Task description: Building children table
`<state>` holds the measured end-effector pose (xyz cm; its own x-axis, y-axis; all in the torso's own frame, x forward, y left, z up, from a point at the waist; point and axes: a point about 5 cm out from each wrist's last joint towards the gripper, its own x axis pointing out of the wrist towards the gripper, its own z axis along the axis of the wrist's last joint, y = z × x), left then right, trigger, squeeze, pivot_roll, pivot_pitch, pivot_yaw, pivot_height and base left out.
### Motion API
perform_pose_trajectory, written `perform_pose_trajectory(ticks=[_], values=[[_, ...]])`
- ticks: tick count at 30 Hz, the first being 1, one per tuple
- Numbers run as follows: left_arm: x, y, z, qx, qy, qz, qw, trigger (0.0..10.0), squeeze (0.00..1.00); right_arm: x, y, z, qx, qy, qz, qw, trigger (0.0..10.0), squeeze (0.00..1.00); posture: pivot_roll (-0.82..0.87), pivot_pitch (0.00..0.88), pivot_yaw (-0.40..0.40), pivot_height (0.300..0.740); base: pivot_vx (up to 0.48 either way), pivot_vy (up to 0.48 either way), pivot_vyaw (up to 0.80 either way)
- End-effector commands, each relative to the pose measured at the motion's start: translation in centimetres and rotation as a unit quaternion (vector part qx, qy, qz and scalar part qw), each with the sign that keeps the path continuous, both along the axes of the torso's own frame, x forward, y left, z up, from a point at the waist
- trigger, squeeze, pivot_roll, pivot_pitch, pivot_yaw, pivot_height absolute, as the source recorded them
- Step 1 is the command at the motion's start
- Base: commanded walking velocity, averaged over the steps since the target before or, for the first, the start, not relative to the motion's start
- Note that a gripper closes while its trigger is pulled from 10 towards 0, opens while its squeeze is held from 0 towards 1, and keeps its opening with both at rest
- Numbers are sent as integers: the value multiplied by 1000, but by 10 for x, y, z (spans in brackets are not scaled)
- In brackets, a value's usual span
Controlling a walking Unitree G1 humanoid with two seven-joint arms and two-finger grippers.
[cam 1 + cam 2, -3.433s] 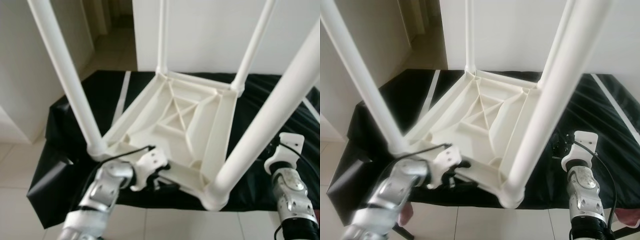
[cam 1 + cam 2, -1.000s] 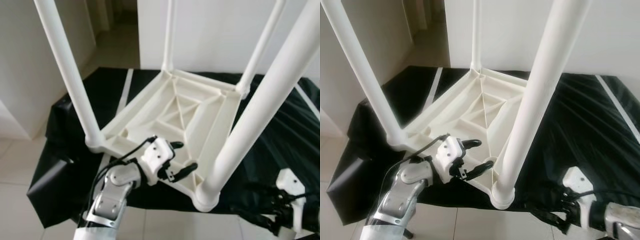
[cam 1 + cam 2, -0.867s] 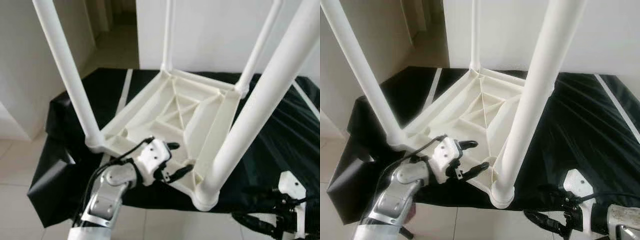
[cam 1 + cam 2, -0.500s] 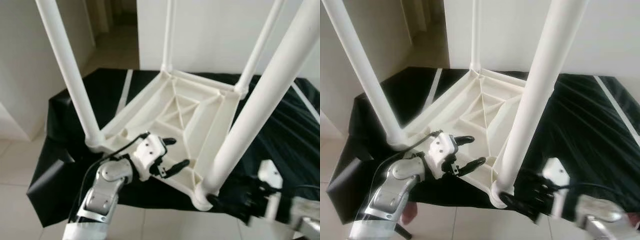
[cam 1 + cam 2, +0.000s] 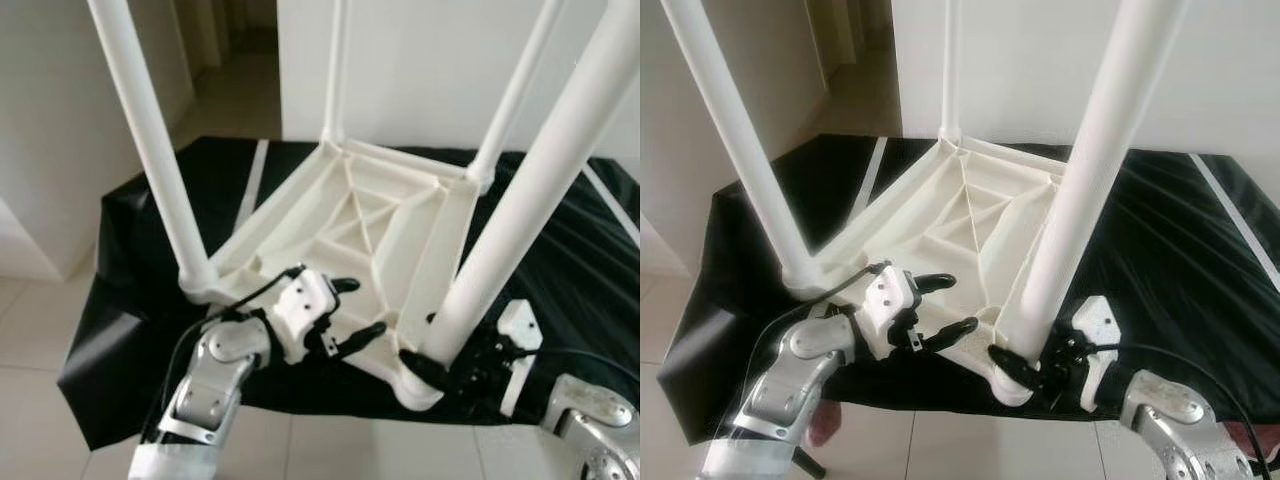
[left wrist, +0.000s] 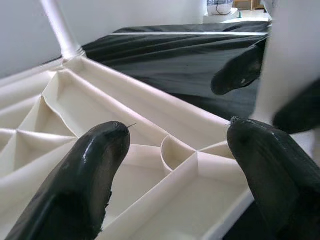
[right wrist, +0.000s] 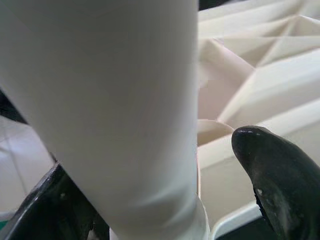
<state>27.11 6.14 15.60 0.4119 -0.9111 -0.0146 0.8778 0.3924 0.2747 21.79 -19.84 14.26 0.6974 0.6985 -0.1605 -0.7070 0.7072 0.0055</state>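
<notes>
A glossy black plastic sheet [image 5: 130, 250], creased and crossed by a pale stripe [image 5: 250, 185] running toward 12 o'clock, drapes the table. Pale square floor tiles [image 5: 40, 330] lie at 8 o'clock. A plain white wall [image 5: 420, 60] stands at 12 o'clock, with a doorway [image 5: 225, 40] at 11 o'clock.

White table on black cloth, silver arms

Table [image 5: 370, 225]: plain white throughout, legs and ribbed underside alike. Cloth [image 5: 150, 230]: glossy black, crossed by a pale grey stripe [image 5: 252, 180]. Left gripper [image 5: 355, 312]: black fingers, white housing, silver arm. Right gripper [image 5: 430, 368]: black fingers, white housing, silver arm. Floor [image 5: 30, 330]: off-white tiles with grey joints. Wall [image 5: 430, 70]: plain white.
</notes>
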Motion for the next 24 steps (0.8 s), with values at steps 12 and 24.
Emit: perform_pose_trajectory(ticks=[12,24], values=[[-4,-25,3,-18,7,-31,999,10000,0,24,-52,-4,-52,-12,-102,993,10000,0,-11,0,6,740,0,0,0],[-11,-36,-1,-21,17,-45,999,10000,0,21,-96,3,-66,-34,-194,978,10000,0,-26,0,2,740,0,0,0]])
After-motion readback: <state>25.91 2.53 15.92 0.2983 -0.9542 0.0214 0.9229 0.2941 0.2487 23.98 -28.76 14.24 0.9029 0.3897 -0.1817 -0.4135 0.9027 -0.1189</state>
